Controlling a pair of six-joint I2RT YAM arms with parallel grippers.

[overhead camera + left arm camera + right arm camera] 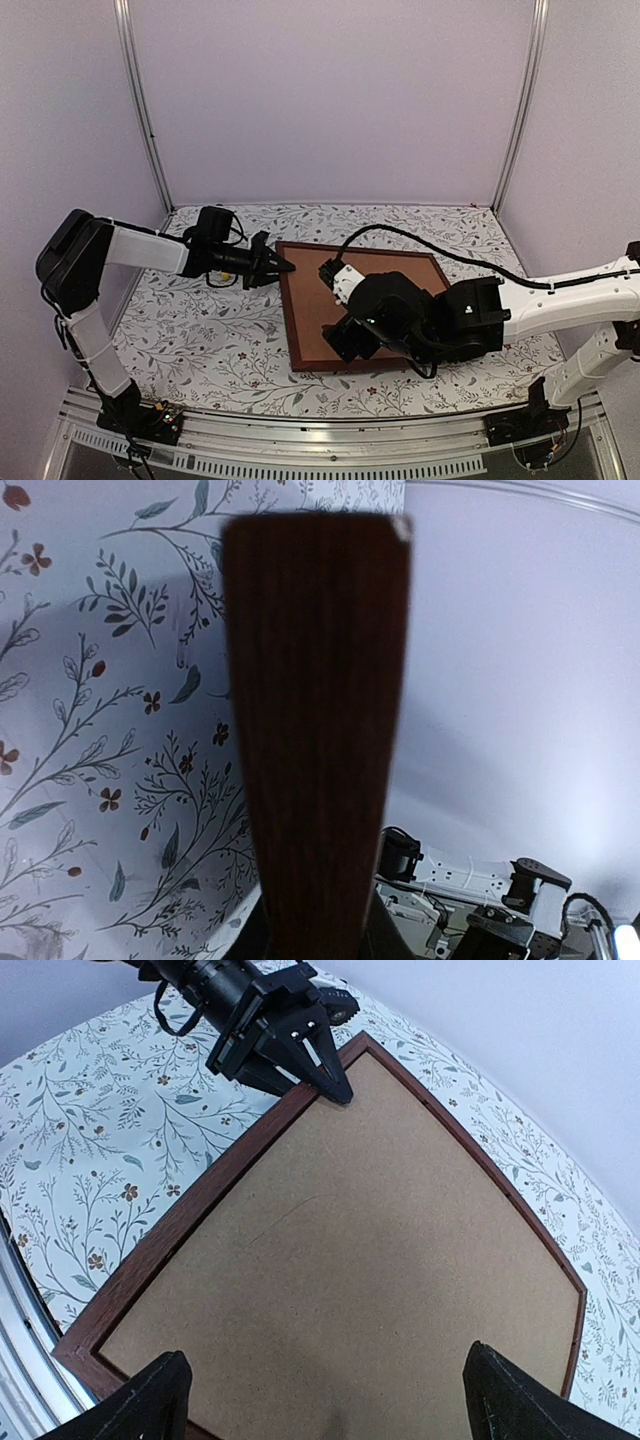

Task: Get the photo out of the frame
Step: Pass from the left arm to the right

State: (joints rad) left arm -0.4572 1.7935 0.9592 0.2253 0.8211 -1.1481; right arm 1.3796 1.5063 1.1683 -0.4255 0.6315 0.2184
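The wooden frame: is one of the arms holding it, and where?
Yes. The left gripper pinches the frame by its left rail, near the far corner. The right gripper hangs open over the backing board, holding nothing.

A white cloth printed with grey leafy sprigs and small red flowers lies spread flat. Over it lies a plain brown fibreboard backing panel. Pale lilac walls stand around.

The frame is dark reddish-brown wood with thin dark stripes. The backing board is plain light brown. The tablecloth is white with grey-green leaves and tiny red flowers. The walls are pale purple.
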